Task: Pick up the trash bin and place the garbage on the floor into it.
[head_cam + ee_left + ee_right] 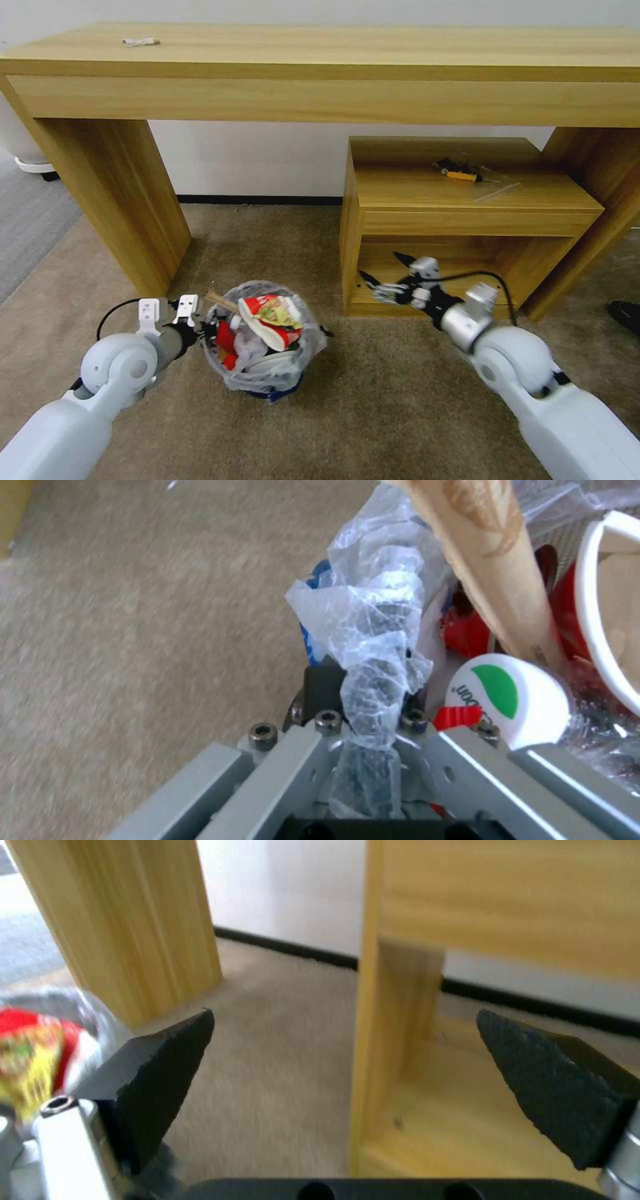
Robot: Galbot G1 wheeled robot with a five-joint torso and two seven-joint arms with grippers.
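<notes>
The small round dark trash bin (267,363), bag-lined and full of garbage (270,320), stands on the carpet, its rim pinched by the left claw (203,328). The right claw (381,275) gapes wide before the low wooden shelf unit (467,200).

**Three cameras, one shared bin**

The head camera looks forward and down across the carpet (373,400) toward the desk (320,73). The left wrist camera sits tight against the trash bin (373,630). The right wrist camera faces the low cabinet (400,1050), catching the bin's edge too.
</notes>
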